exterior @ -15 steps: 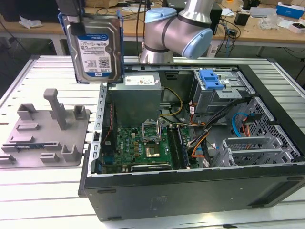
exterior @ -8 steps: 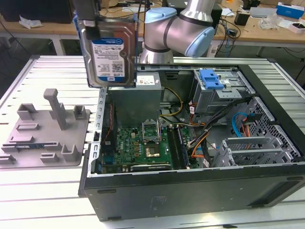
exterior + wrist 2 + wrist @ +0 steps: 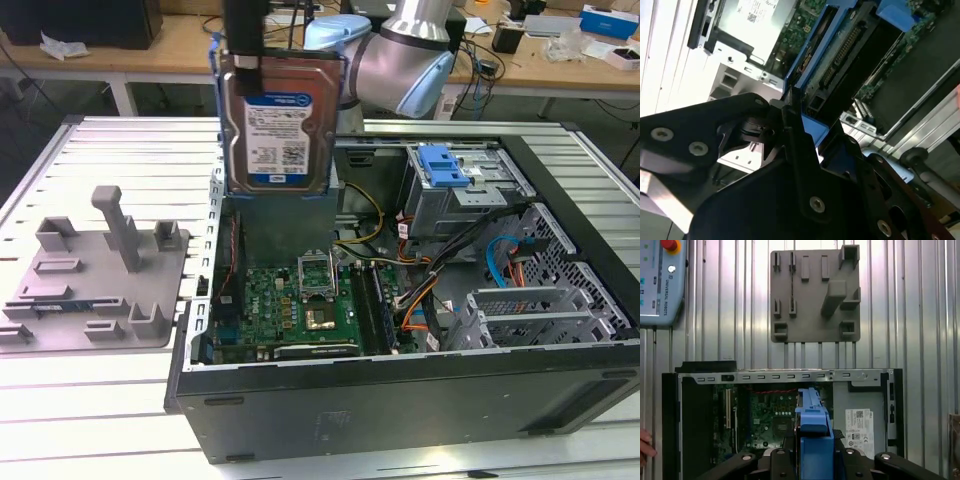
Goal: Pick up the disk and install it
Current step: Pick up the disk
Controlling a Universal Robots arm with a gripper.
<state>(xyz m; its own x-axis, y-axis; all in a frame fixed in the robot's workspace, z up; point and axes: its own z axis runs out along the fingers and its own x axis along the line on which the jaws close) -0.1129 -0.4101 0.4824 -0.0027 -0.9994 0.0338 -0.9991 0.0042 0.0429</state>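
When scanned from the exterior view's left, starts with a grey fixture tray (image 3: 110, 300) with upright posts, lying flat on the slatted metal table (image 3: 130, 140), just outside the open computer case (image 3: 400, 410) and apart from its wall. Then comes to the disk (image 3: 277, 125), hanging upright in the air above the case's tray-side end, over the green motherboard (image 3: 290, 300), white-and-blue label turned toward the exterior camera, framed in blue plastic at its sides. Clamped at its upper edge by the gripper (image 3: 249, 68), closed tight on metal and blue plastic together. Shown likewise in both wrist views: gripper (image 3: 797, 125) pinching the disk (image 3: 855, 50) by its blue edge in the second wrist view, disk (image 3: 814, 430) edge-on above the case's open interior in the first wrist view, fixture tray (image 3: 805, 315) beyond the case wall. Carried by a silver-and-blue arm (image 3: 400, 60) reaching in from behind the case. Farther toward the exterior view's right, inside the case: a grey metal drive cage (image 3: 450, 205) topped by a blue plastic latch (image 3: 443, 165), well apart from the disk; past that, bundled cables (image 3: 450, 270) and perforated bays (image 3: 530, 310) against the case's far wall.
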